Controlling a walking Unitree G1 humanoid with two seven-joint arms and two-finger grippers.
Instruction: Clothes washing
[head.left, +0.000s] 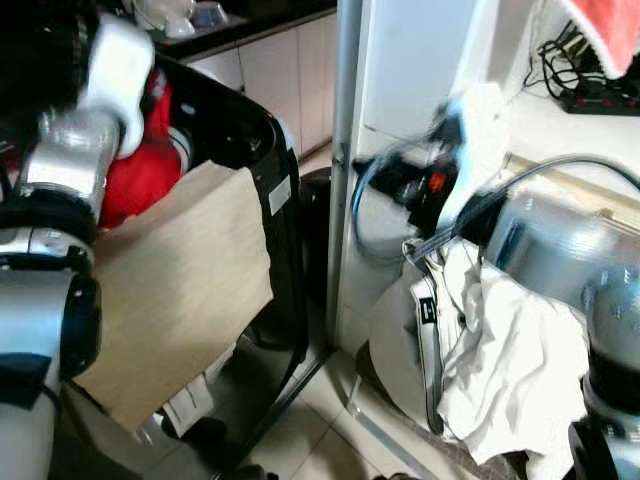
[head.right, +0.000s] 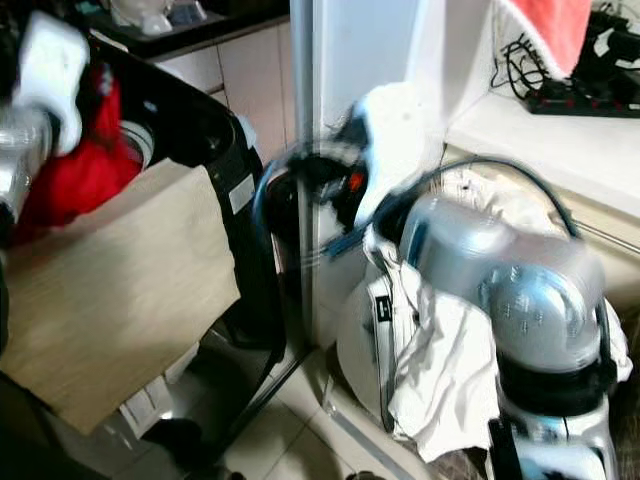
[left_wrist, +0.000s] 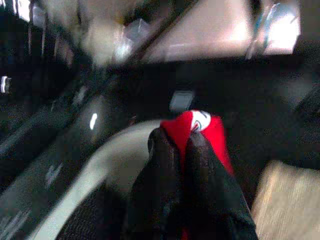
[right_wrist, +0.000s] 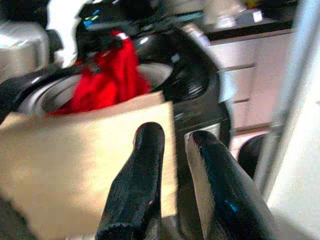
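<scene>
L gripper (left_wrist: 181, 142) pinching red garment (right_wrist: 110, 75) over washer drum (right_wrist: 150, 75), R gripper (right_wrist: 172, 135) fingers spread, empty.

Washing machine (head.left: 262, 140): glossy black plastic shell. Over its front edge, a matt tan sheet (head.left: 180, 290), cardboard or cloth, cannot tell. In its drum, soft red cloth (right_wrist: 111, 75). Right of the machine, crumpled white cloth (head.left: 500, 370). Robot arms: brushed silver metal.

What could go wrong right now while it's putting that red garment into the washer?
1. The left gripper pinches only a bit of the red garment; it might slip out before it's fully inside the washer's drum.
2. The tan cloth draped over the washer's rim could slide off or get dragged in.
3. The right gripper, open, seems to be moving slowly near the washer and might bump it.
</scene>
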